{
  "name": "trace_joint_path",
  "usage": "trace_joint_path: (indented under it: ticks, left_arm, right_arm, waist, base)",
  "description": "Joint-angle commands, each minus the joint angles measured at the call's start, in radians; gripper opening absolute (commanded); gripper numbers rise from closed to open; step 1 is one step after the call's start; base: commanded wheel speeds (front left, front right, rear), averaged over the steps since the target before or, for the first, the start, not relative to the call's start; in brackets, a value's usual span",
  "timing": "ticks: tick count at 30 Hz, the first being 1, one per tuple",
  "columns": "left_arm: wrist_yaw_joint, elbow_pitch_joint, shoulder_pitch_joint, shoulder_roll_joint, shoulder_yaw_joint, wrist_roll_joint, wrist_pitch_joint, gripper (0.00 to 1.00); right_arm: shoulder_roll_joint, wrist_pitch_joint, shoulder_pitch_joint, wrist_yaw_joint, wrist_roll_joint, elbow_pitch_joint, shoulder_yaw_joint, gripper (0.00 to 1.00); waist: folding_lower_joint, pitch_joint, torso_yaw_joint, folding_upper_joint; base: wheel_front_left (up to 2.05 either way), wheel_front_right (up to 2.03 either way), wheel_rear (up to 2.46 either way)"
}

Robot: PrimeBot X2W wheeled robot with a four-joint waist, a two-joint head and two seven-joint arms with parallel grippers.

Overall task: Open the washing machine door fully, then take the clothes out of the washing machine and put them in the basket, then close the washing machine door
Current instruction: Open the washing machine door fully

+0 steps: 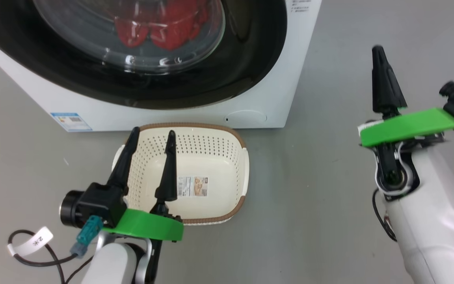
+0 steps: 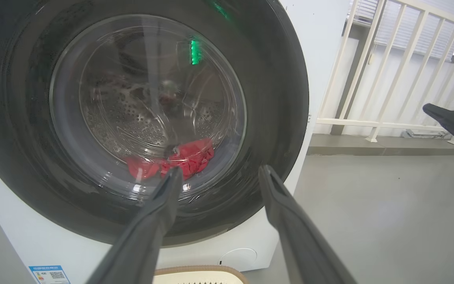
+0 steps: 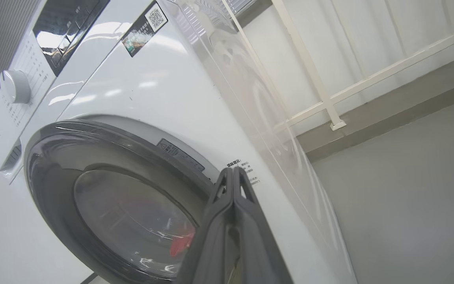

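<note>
Tapered matte-black fingers [image 1: 168, 173] are mounted on a bright green wrist plate [image 1: 148, 227] atop each glossy white forearm [image 1: 436, 221], with a black camera block [image 1: 93, 203], a teal plug [image 1: 89, 230] and a looping black cable [image 1: 34, 263] bearing a white marked tag [image 1: 34, 240]

- The washing machine door [image 1: 250, 59], closed across the head view's upper left, walls the clothes [image 1: 160, 27] behind glass.
- The basket [image 1: 207, 148] stands just before the washing machine [image 1: 172, 114], lower centre; the left claw [image 1: 153, 131], fingers spread, hangs over its near left rim.
- Bare floor [image 1: 313, 177] runs free from basket to the right claw [image 1: 377, 49], fingers together, at right.
- A railing [image 2: 369, 79] bounds the left wrist view's upper right.
</note>
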Motion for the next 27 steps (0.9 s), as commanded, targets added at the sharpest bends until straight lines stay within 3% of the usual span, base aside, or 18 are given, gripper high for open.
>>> trace_joint_path:
  ticks: [1,9,20,27]
  left_arm:
    - [-0.001,-0.033,-0.035,0.018,0.025,0.01,-0.008,1.0]
    - [-0.001,-0.086,-0.05,0.018,0.017,0.011,-0.008,1.0]
    - [0.003,-0.136,-0.065,0.018,0.006,0.008,-0.008,1.0]
    - [-0.003,-0.149,-0.068,0.018,0.013,0.008,-0.008,1.0]
  right_arm:
    - [0.007,-0.006,-0.032,0.001,0.016,-0.018,0.026,0.0]
    - [0.007,0.027,-0.167,0.001,0.213,0.047,0.094,0.0]
    - [-0.03,0.21,-0.314,0.001,0.445,0.073,0.06,0.0]
    - [-0.049,0.308,-0.383,0.001,0.523,0.106,0.061,0.0]
  waist:
    - [-0.0001,0.019,0.012,0.0]
    - [-0.0001,0.082,0.033,0.0]
    - [-0.0001,0.148,0.072,0.0]
    - [-0.0001,0.171,0.088,0.0]
  base:
    - [0.0,0.0,0.0]
    - [0.0,0.0,0.0]
    - [0.0,0.0,0.0]
    - [0.0,0.0,0.0]
